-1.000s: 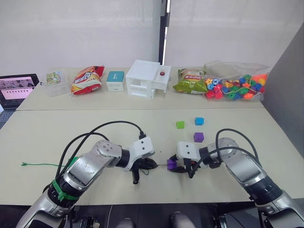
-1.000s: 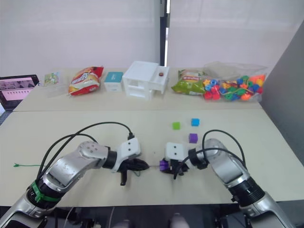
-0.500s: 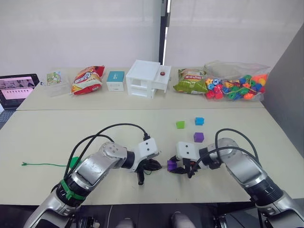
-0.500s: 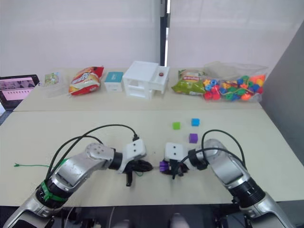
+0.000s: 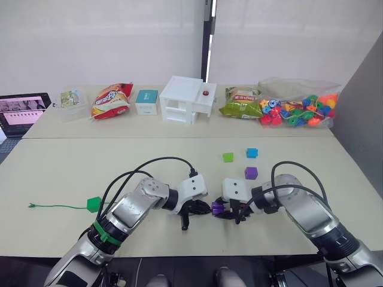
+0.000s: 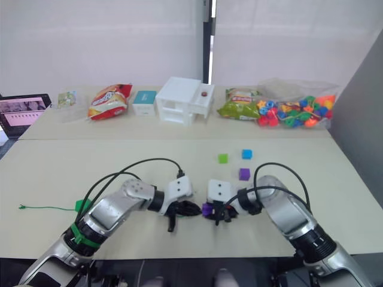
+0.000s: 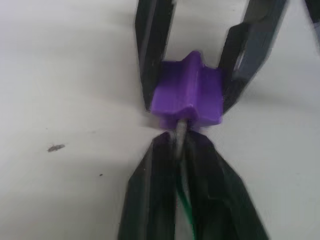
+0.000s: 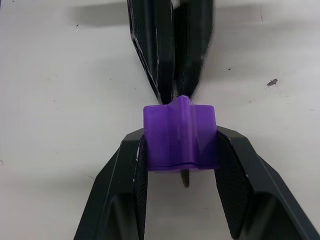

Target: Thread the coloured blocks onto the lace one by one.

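My right gripper is shut on a purple block, holding it just above the table near the front edge. My left gripper is shut on the lace, and the pale tip enters the hole in the block's near face. The green lace trails left across the table with a green block on it. Loose green, blue and purple blocks lie beyond the right gripper.
Along the back of the table stand a tablet, snack bags, a teal box, a white box and a clear bag of coloured beads. A grey partition borders the right side.
My left gripper has moved right with the lace until its tip meets the purple block. The green block on the lace now shows clear of the left arm. The right gripper has stayed put.
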Robot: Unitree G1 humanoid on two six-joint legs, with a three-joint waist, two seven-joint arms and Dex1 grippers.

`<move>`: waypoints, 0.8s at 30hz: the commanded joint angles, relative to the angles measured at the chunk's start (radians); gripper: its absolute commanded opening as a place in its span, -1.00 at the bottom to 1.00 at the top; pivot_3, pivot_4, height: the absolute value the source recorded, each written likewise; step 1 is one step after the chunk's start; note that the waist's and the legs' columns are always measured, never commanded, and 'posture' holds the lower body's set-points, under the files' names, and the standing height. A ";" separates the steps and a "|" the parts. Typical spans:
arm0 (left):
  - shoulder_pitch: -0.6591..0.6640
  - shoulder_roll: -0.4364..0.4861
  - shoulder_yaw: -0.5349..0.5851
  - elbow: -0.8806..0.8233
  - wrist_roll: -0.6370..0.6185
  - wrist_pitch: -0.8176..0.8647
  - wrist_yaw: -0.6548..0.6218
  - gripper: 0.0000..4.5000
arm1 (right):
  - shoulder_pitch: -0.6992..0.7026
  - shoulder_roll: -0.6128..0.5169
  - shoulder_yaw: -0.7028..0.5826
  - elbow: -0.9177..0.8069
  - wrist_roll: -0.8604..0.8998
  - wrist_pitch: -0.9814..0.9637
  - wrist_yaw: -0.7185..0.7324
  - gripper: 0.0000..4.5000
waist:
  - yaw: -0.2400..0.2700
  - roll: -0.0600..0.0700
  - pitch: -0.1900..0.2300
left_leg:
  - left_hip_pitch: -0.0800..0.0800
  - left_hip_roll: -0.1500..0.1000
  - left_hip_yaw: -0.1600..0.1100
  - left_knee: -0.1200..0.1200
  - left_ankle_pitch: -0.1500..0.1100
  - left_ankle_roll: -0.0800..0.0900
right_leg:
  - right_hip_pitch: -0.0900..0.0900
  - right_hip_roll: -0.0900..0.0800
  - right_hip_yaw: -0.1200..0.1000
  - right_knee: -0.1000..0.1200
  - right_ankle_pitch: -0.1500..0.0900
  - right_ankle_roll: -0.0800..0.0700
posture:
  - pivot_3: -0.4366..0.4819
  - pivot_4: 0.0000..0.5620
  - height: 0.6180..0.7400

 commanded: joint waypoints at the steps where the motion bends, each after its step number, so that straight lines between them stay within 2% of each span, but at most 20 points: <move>1: 0.011 0.036 0.058 -0.064 -0.015 -0.067 -0.027 -0.15 | 0.008 0.009 0.011 -0.053 0.012 0.001 -0.010 -0.40 | -0.002 0.000 0.000 | 0.000 0.000 0.000 0.000 0.000 0.000 | 0.000 0.000 0.000 0.000 0.000 0.000 | -0.05 -0.47 1.00; 5: 0.038 0.090 0.122 -0.111 -0.060 -0.069 -0.070 0.42 | 0.016 -0.001 0.013 -0.050 0.005 -0.003 -0.015 -0.40 | -0.001 0.000 0.000 | 0.000 0.000 0.000 0.000 0.000 0.000 | 0.000 0.000 0.000 0.000 0.000 0.000 | -0.05 -0.47 1.00; 9: 0.103 0.161 0.162 -0.145 -0.083 -0.104 -0.120 0.42 | 0.010 0.003 0.013 -0.043 0.004 0.004 -0.028 -0.40 | -0.002 0.000 0.000 | 0.000 0.000 0.000 0.000 0.000 0.000 | 0.000 0.000 0.000 0.000 0.000 0.000 | -0.05 -0.47 1.00; 12: 0.149 0.190 0.157 -0.125 -0.052 -0.173 -0.127 0.42 | 0.006 0.005 0.015 -0.038 0.000 0.005 -0.038 -0.40 | -0.001 0.000 0.000 | 0.000 0.000 0.000 0.000 0.000 0.000 | 0.000 0.000 0.000 0.000 0.000 0.000 | -0.05 -0.47 1.00; 21: 0.169 0.140 0.102 -0.004 0.056 -0.312 -0.093 0.42 | 0.000 -0.005 0.013 -0.035 0.000 0.011 -0.040 -0.40 | 0.004 0.000 0.000 | 0.000 0.000 0.000 0.000 0.000 0.000 | 0.000 0.000 0.000 -0.001 0.000 0.000 | -0.05 -0.47 1.00; 24: 0.177 0.116 0.105 -0.001 0.046 -0.309 -0.094 0.06 | 0.003 -0.011 0.010 -0.040 0.002 0.015 -0.039 -0.40 | 0.005 0.000 0.000 | 0.000 0.000 0.000 0.000 0.000 0.000 | 0.000 0.000 0.000 -0.001 0.000 0.000 | -0.05 -0.47 1.00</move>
